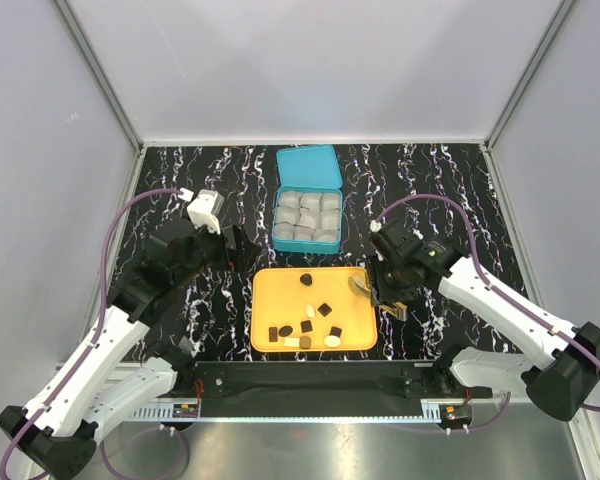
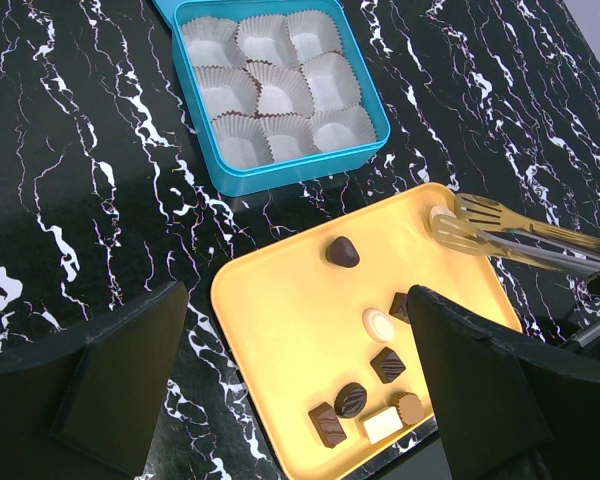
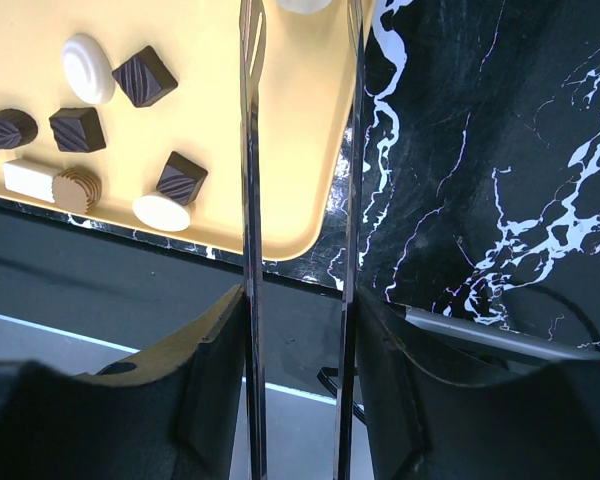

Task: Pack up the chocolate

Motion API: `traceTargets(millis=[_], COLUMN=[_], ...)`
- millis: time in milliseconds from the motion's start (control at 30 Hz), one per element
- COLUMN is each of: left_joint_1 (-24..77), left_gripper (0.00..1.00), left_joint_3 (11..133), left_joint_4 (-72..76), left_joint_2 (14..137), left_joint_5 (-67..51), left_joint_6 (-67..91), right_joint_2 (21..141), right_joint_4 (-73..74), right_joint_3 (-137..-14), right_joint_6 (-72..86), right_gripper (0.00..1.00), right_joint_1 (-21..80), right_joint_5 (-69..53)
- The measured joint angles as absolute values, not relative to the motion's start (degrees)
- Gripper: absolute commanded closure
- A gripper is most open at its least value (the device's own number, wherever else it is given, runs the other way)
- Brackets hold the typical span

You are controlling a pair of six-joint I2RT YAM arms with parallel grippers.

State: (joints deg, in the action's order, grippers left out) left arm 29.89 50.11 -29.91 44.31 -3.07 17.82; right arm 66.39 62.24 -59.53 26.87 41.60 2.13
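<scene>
Several dark and cream-white chocolates point(image 1: 323, 309) lie on the orange tray point(image 1: 265, 290); they also show in the left wrist view point(image 2: 388, 364) and the right wrist view point(image 3: 144, 76). My right gripper point(image 1: 392, 290) point(image 3: 298, 300) is shut on metal tongs point(image 1: 361, 287) point(image 3: 250, 150), whose tips reach over the tray's right edge point(image 2: 500, 232). A cream-white piece point(image 2: 442, 215) sits at the tongs' tips. My left gripper point(image 1: 242, 243) point(image 2: 295, 330) is open and empty, just beyond the tray's back-left corner.
A blue tin point(image 1: 280, 218) point(image 2: 300, 172) with white paper cups point(image 2: 280, 90) stands behind the tray, its lid point(image 1: 308, 168) lying open behind it. A black bar point(image 1: 310, 375) runs along the table's near edge.
</scene>
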Motion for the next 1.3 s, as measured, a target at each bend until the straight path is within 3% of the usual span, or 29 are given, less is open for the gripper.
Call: traceTargets(millis=[600,1033,1300], left_joint_1=[29.89,29.89,29.89], left_gripper=[0.01,0.01,0.01], left_joint_3=[50.11,50.11,50.11], left_joint_4=[-29.91,-29.89,-29.89], left_joint_2=[43.94,43.59,43.57], left_joint_5=[-3.05,-3.05,-3.05], left_joint_6=[17.82,17.82,17.8], right_joint_2=[67.77,68.45,68.47], right_joint_4=[61.8,61.52,63.13], right_joint_3=[-59.48,-59.94,-68.97], right_joint_6=[26.94,26.89,26.76], right_gripper=[0.5,0.62,0.64], right_joint_1=[42.44,42.68,42.74], right_joint_5=[2.48,2.48,2.48])
